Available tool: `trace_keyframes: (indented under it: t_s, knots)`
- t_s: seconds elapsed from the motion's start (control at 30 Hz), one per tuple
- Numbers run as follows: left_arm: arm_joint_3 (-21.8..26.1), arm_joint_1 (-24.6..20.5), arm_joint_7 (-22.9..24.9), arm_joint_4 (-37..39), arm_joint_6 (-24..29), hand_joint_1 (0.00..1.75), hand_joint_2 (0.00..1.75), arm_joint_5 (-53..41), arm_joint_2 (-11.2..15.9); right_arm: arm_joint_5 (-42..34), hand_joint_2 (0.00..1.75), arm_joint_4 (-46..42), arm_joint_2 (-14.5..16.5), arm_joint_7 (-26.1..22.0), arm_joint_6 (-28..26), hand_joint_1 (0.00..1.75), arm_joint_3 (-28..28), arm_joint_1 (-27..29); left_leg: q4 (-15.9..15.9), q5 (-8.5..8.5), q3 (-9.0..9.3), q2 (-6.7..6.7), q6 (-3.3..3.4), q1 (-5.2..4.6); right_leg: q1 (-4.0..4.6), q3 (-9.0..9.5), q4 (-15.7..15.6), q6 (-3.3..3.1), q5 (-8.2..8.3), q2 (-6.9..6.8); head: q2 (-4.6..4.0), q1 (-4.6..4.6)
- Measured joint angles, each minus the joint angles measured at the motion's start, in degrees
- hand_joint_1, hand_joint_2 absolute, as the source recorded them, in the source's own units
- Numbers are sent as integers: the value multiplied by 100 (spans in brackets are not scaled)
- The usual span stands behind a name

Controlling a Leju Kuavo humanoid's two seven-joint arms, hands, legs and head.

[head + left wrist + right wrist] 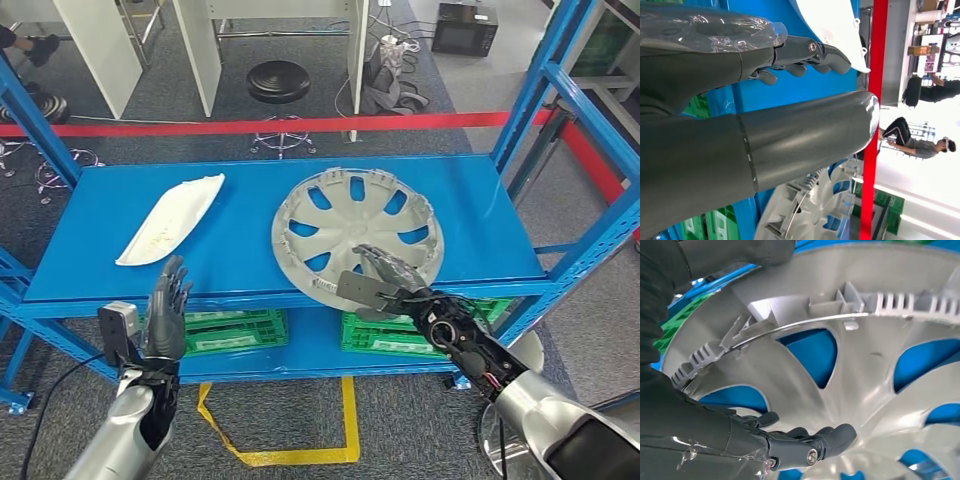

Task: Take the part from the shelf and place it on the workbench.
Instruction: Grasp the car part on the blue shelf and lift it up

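We reach into the blue shelf with our right hand, its fingers laid over the inner face of the grey wheel cover, the part we judge to be the one wanted, which lies inside-up on the shelf's top deck with its near rim jutting just past the front edge. From the right wrist view the dark fingers stretch across a spoke while the thumb sits beyond the rim, so the hand brackets the cover's edge; whether it is clamped tight we cannot tell, though nothing shows the cover lifted off the deck. Our left hand hovers in front of the shelf's front edge, well apart from the cover, fingers spread and holding nothing. A white curved panel rests on the same deck, farther along from the cover and near the left hand. Green crates sit on the deck below. We judge the step in hand to be securing the grasp, with the carry to the workbench not yet begun. The next move calls for a firm pinch on the rim, then a lift that clears the shelf's front lip without tipping the wide, thin disc.
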Motion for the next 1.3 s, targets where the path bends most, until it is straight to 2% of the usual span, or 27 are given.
trace_keyframes:
  t_s: [0.53,0.87,1.3]
  knots:
    - [0,138,123,-112,43,0,0,-26,130,832,175,1167,-227,-284,-377,0,-587,-634,4,1,-15,-12,4,-12,-12,-3,1,7,3,-5,0,4]
    - [0,145,149,-157,28,0,0,-30,146,1826,175,1695,-390,-502,-1239,0,-800,-834,4,0,-36,-11,4,-11,-11,-23,2,8,1,-4,0,0]
    - [0,145,120,-158,-36,0,0,-21,133,1910,175,1920,-483,-638,-1221,0,-905,-945,3,-1,-48,-10,4,-11,-11,-35,3,8,1,-4,0,-1]
